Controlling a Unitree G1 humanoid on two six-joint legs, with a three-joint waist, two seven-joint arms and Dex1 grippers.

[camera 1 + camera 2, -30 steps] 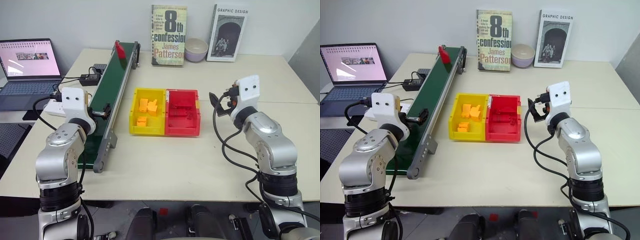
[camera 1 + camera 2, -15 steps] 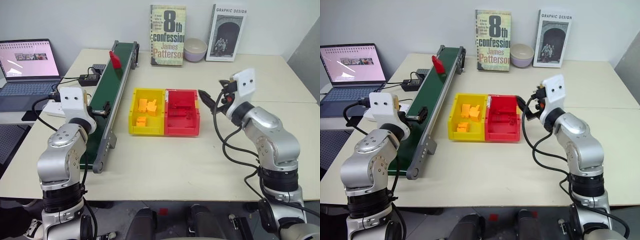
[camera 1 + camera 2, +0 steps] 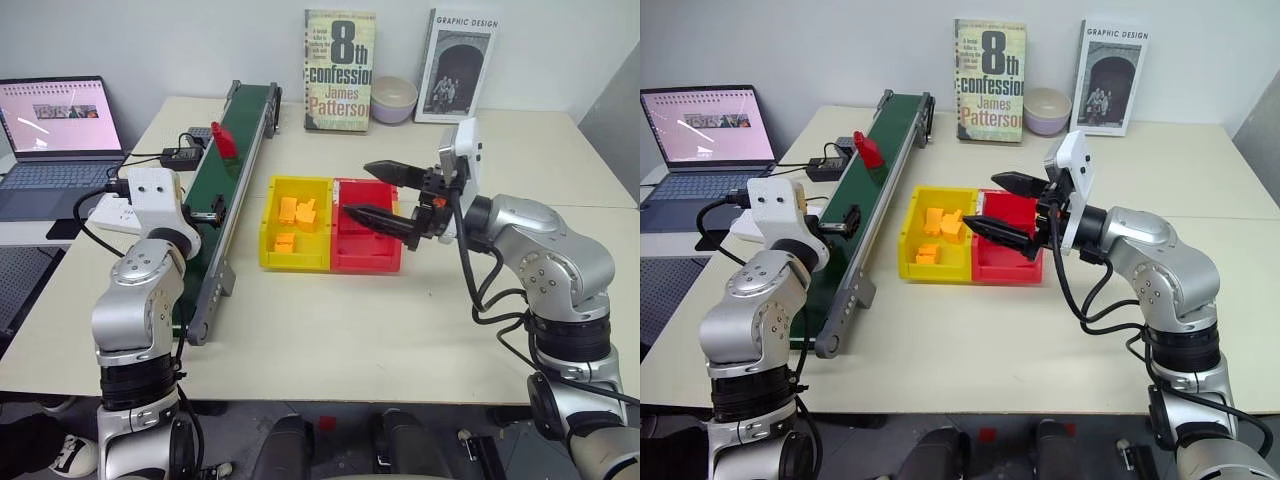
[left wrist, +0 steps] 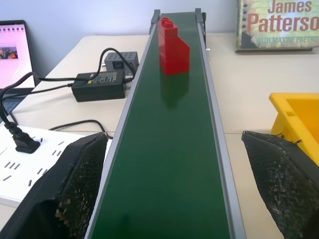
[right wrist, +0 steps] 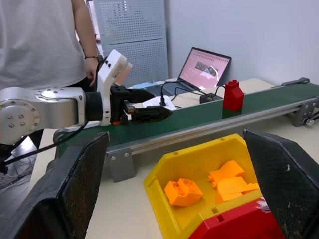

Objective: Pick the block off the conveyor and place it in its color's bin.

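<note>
Left wrist view has the block (image 4: pixel 173 46) standing upright on the conveyor (image 4: pixel 169 149), dead ahead of the nearer left gripper (image 4: pixel 174 186), jaws spread wide and empty; the right gripper (image 3: pixel 385 192), also agape and empty, hovers over the bin (image 3: pixel 352 258).

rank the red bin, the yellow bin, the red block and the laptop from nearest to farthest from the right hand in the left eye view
From the right hand:
1. Red bin, directly under its open fingers.
2. Yellow bin, next to the red one, on its conveyor side.
3. Red block, on the conveyor, towards its far end.
4. Laptop, beyond the conveyor at the table's left edge.
</note>
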